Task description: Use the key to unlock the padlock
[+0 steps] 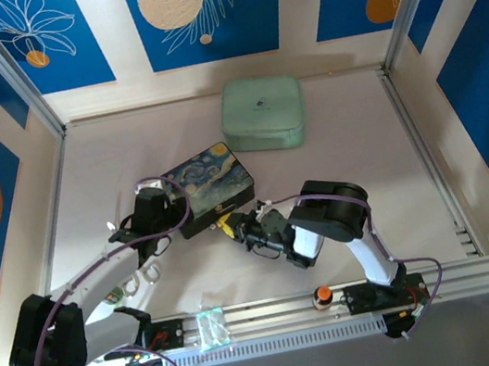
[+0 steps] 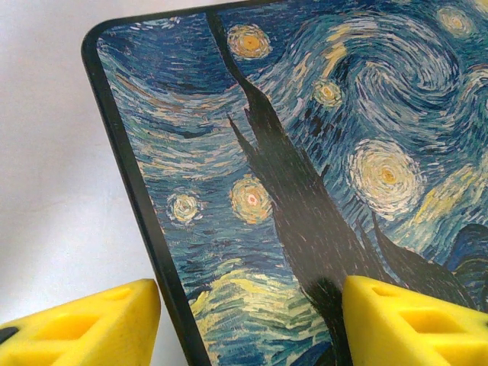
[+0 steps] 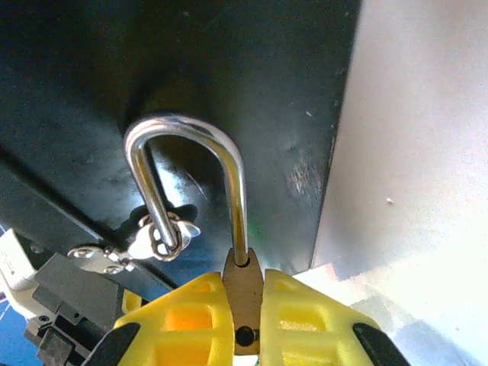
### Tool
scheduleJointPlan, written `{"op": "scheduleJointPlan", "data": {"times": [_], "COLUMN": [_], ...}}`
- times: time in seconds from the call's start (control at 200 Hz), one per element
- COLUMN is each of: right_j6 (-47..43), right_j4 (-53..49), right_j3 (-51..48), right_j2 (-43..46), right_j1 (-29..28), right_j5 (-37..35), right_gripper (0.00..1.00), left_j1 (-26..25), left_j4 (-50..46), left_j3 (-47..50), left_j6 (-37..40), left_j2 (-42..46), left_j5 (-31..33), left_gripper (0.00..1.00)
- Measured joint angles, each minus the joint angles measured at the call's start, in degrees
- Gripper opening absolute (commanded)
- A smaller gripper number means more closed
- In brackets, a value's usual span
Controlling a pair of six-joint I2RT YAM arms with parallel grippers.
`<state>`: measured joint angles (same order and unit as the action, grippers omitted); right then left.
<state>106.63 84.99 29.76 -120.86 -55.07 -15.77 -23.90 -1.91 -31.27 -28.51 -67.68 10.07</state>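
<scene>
Two right fingers [image 3: 183, 320] are clenched on the padlock [image 3: 244, 293], its shackle [image 3: 183, 126] directed straight away from them; left fingers [image 2: 404, 320] are spread.

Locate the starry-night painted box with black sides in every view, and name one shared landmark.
Top external: starry-night painted box, centre-left on the pale tabletop.
Left wrist: its painted lid, centre and right.
Right wrist: its black side wall, upper left, behind the silver shackle of the brass padlock.
Shared landmark: that tabletop beside the box.
</scene>
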Motion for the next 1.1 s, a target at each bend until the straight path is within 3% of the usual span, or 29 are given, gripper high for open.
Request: {"op": "scheduleJointPlan", "data": {"times": [0.43,0.74,0.931,1.101], "right_j6": [-0.42,-10.58,-11.15,-11.91], "right_j4": [0.13,-20.06,-17.11,-15.72], "right_j3": [-1.18,-1.70,-2.14,-2.73], "right_j2": [1.18,12.59,8.44,8.07], "right_j1": [0.00,3.26,4.22,5.40], "right_j5": [-0.57,-2.95,-1.64,3.65], "right_gripper": [0.00,0.00,0.00,0.00], "left_j1": [0.00,0.00,0.00,0.00], "left_j4": [0.31,0.66,0.63,-0.70], "left_j3": [-0.02,-0.33,-0.37,-1.38], "left_j6": [0.11,0.09,0.11,0.39], "left_j2": [-0.28,-0.81,-0.81,-1.18], "left_j5": [0.04,0.68,0.81,0.92], "left_gripper": [0.61,0.59,0.59,0.60]}}
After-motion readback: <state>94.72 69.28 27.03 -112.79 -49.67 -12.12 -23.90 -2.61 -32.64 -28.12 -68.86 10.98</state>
